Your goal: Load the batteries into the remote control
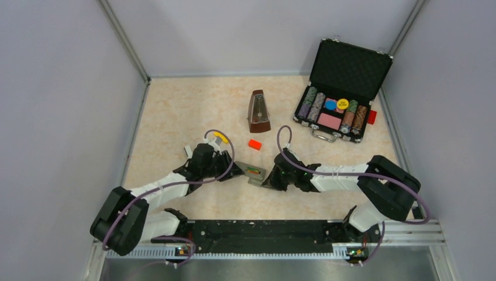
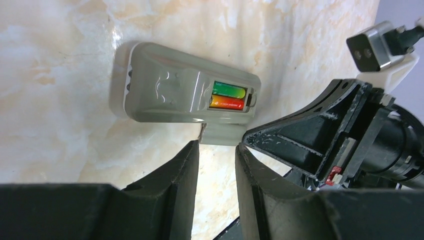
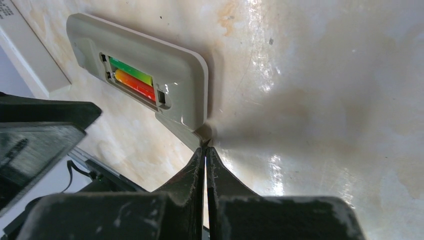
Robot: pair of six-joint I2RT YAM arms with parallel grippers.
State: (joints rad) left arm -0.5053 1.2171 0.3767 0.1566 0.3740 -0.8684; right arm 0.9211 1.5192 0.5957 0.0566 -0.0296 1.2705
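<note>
The remote control (image 2: 175,90) is lying back-up near the middle of the bench (image 1: 175,111), a little toward the near edge. Its long axis is running roughly along that edge, between the two arms. The green battery (image 2: 229,90) and the red-orange battery (image 2: 227,103) are sitting side by side in its open recess, lengthwise with the remote. The loose grey cover (image 3: 175,129) is lying flat on the bench, touching the long side of the remote that faces the near edge.

The right pincer (image 3: 206,150) is standing shut, its tips meeting right at the cover's corner. I cannot tell whether it is nipping the edge. The left pincer (image 2: 217,160) is hanging open and empty, pointing at the cover and just short of it.

To my eye the loading is done and the cover is the job left. The right arm is the nearer one, and the cover is needing to go away from the near edge, over the recess.
</note>
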